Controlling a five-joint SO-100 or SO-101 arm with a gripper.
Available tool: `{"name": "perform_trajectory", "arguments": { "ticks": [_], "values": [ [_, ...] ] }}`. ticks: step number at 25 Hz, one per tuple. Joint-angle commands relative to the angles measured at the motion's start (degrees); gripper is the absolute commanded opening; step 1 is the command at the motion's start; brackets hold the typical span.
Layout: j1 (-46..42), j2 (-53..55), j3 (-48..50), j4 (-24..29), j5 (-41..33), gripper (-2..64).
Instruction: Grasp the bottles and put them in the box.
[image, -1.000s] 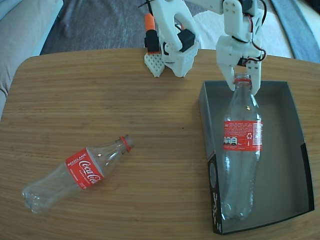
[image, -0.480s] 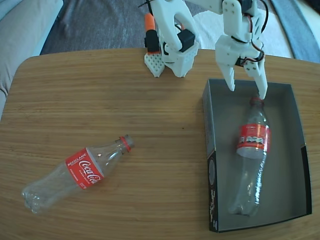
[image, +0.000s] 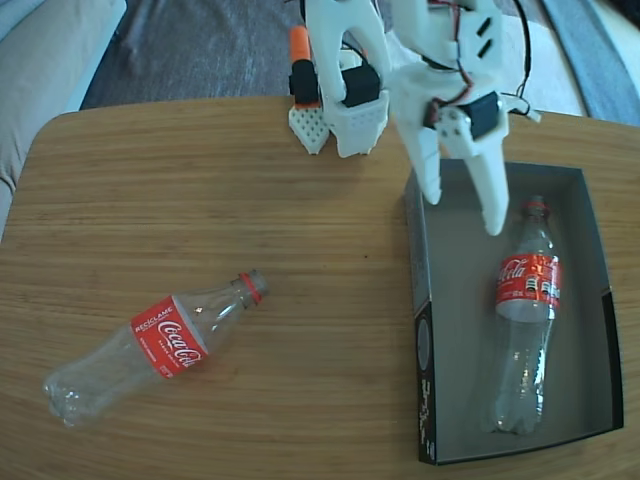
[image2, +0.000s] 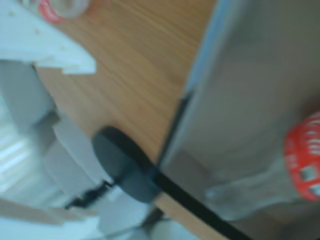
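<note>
One clear Coca-Cola bottle (image: 525, 330) with a red label lies flat in the box (image: 416, 290), along its right side, neck pointing to the far end. A second bottle (image: 160, 345) lies on the wooden table at the front left, neck pointing right and up. My white gripper (image: 464, 213) hangs open over the box's far left corner, holding nothing, and stands apart from the boxed bottle. The blurred wrist view shows the box's left wall (image2: 197, 85), the boxed bottle's label (image2: 306, 157) and a white finger (image2: 52, 47).
The arm's white base with an orange part (image: 330, 95) stands at the table's back edge, just left of the box. The rounded table edge runs along the left, with a grey cushion (image: 45, 50) beyond it.
The gripper let go of the bottle's neck and opened. The bottle dropped flat and slid to the box's right side. The gripper then swung left toward the box's left wall.
</note>
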Motion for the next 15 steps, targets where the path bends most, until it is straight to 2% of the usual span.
{"name": "perform_trajectory", "arguments": {
  "ticks": [1, 6, 9, 12, 15],
  "values": [
    [8.61, 0.7, -5.19, 1.85, -1.41, 33.6],
    [26.81, 0.7, -7.21, 5.1, -10.2, 33.6],
    [35.77, 0.7, -7.12, 7.73, -18.19, 33.6],
    [41.22, 0.7, -6.42, 11.6, -27.77, 33.6],
    [42.71, 0.7, -5.19, 15.29, -34.63, 34.2]
  ]
}}
